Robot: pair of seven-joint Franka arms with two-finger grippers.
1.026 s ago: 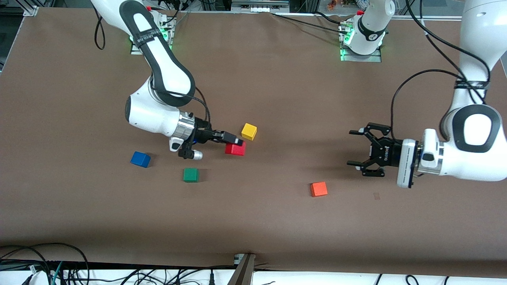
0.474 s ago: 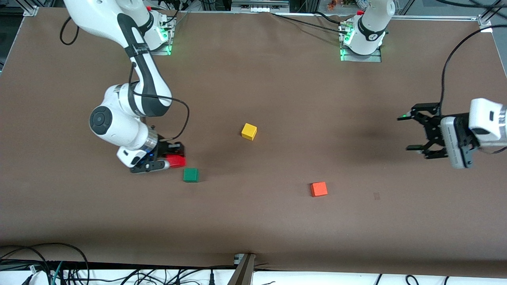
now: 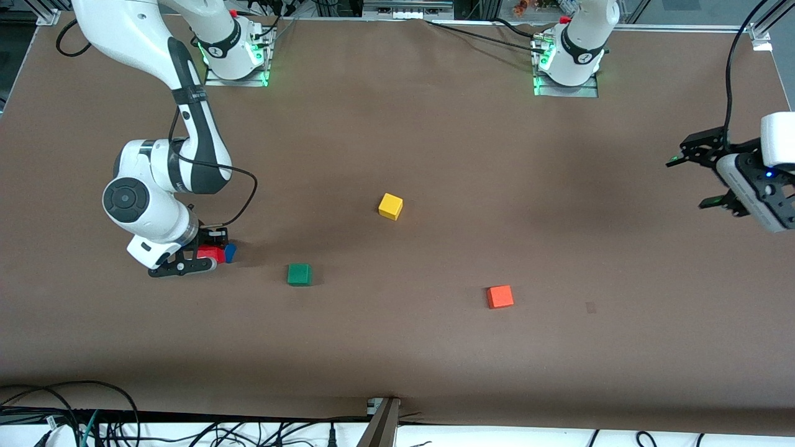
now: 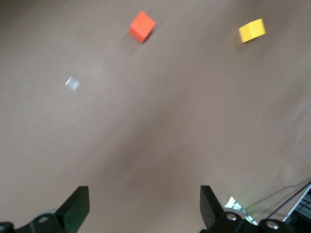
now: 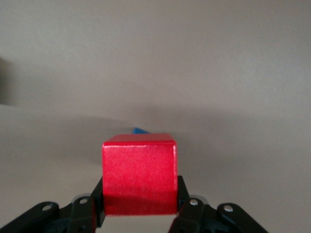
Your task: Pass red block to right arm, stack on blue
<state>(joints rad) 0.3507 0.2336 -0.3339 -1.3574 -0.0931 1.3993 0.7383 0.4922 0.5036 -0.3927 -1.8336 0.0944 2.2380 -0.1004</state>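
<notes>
While the red block is pinched between the closed fingers of the right gripper — seen square between them in the right wrist view — it is held just over the blue cube, of which only an edge is seen beside it, toward the right arm's end of the table. The left gripper is held spread wide and empty over the left arm's end, well apart from the orange cube, yellow cube and green cube.
</notes>
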